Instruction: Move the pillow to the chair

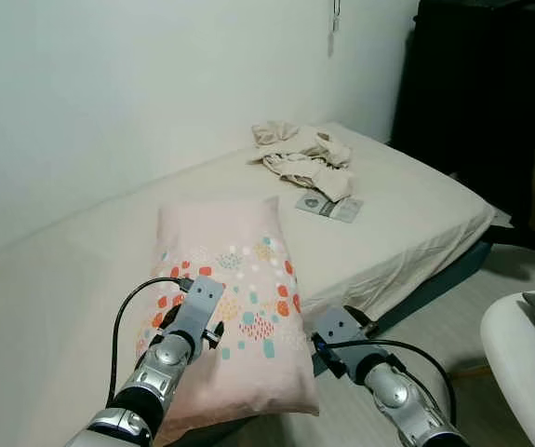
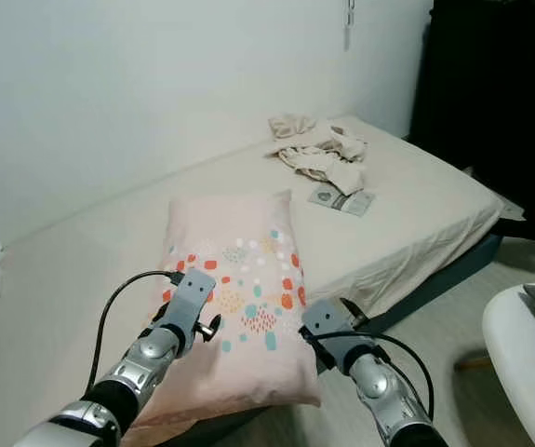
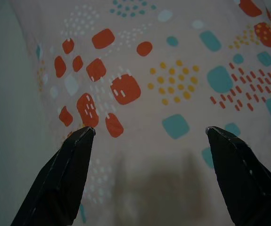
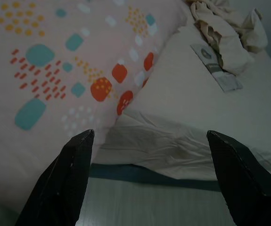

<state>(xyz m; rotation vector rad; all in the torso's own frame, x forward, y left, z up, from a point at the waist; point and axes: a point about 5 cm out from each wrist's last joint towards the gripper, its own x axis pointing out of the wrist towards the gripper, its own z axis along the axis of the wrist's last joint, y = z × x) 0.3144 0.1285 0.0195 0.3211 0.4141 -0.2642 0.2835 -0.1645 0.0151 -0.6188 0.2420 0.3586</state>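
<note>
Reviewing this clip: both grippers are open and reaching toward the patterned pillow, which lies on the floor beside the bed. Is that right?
Not quite. The pillow lies on the bed, its near end hanging over the edge, not on the floor; the left eye view shows this. The rest holds: the left gripper is open over the pillow's pattern, and the right gripper is open by the pillow's side at the bed's edge.

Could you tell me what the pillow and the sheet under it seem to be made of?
Pillow: soft matte woven cloth, probably cotton, printed with orange and teal spots; it sags over the bed edge.
Sheet: plain cream fabric, matte, with wrinkles and folds at the edge; the fibre cannot be told.
</note>
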